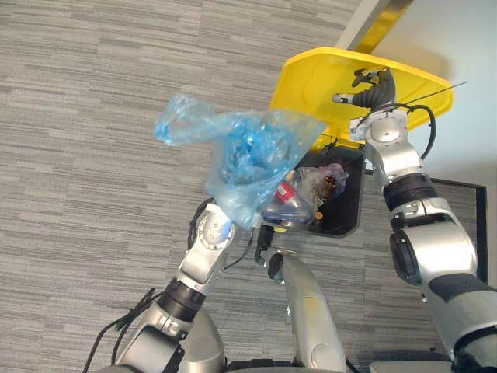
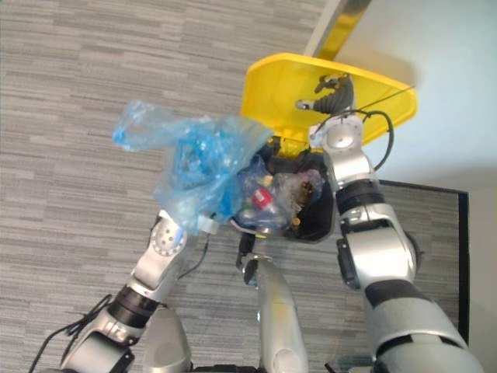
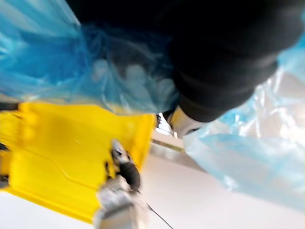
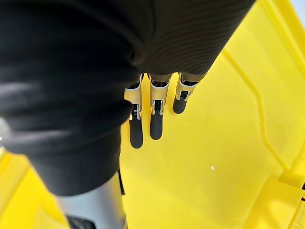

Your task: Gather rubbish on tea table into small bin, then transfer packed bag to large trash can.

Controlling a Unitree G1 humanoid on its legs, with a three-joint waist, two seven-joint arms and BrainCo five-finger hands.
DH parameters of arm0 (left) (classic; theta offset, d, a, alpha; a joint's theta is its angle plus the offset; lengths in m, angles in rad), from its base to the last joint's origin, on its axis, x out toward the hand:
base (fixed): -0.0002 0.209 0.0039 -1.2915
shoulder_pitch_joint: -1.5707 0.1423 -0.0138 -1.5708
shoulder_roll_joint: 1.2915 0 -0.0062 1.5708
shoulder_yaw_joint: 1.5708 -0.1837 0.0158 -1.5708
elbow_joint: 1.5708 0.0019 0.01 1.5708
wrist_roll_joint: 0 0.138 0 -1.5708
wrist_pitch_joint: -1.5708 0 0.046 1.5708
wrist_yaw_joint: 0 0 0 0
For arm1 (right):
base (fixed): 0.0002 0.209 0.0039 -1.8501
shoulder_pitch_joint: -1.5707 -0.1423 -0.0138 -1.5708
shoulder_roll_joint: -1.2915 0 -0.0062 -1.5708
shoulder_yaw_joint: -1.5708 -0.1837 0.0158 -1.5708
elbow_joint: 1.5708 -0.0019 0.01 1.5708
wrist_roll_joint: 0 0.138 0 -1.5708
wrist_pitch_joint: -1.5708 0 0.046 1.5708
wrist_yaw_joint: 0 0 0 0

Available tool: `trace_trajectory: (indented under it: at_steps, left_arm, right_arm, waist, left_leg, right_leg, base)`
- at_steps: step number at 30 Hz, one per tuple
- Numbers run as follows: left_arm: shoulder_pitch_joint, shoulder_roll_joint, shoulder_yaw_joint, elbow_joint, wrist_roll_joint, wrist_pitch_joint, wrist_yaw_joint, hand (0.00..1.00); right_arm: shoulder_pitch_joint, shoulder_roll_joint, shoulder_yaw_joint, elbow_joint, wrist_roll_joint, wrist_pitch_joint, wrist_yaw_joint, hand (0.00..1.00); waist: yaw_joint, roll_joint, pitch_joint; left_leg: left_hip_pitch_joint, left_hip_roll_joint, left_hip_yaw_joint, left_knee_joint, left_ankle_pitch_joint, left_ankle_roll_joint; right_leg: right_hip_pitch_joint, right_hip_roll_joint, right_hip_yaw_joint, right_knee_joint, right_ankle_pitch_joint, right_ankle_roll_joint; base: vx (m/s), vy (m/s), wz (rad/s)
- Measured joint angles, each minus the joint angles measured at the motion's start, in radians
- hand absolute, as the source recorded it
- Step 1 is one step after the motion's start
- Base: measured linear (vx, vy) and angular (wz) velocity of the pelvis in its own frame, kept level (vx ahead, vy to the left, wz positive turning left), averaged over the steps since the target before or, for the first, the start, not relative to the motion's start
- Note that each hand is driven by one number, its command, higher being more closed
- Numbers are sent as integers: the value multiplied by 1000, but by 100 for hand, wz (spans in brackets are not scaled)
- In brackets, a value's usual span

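Here, left hand [image 3: 224, 62] lost in blue bag [image 1: 248, 159], grip unclear, right hand [image 1: 375, 92] fingers [image 4: 156, 126] straight against lid [image 1: 318, 74]

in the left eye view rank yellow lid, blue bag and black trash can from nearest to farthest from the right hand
1. yellow lid: the right hand rests flat against it.
2. black trash can: directly below the lid.
3. blue bag: mostly farther off, toward the robot's left.
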Motion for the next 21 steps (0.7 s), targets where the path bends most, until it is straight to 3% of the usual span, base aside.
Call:
trace_trajectory:
  at_steps: [9, 14, 21]
  left_arm:
    - [-141, -28, -28, 54, -10, 1, 3, 100]
    - [-207, -34, -39, 188, -7, 14, 3, 100]
    - [-341, -33, -44, 454, 31, 72, 2, 100]
  right_arm:
    - [-33, -9, 35, 8, 0, 0, 10, 0]
    - [-48, -44, 36, -1, 0, 0, 12, 0]
    - [-60, -51, 37, -46, 0, -1, 12, 0]
  waist:
    - [-15, 5, 3]
    - [-32, 7, 4]
    - [-55, 3, 14]
  left_leg:
    - [0, 1, 20, -3, 0, 0]
    - [-21, 3, 28, -3, 0, 0]
    - [-32, 2, 59, -16, 0, 0]
  right_leg:
    - [-3, 14, 14, -30, 21, 5]
    - [-14, 25, 21, -60, 43, 11]
    - [-54, 34, 38, -52, 53, -1]
  base:
    - [-6, 19, -6]
    - [-10, 34, -7]
    - [21, 21, -10]
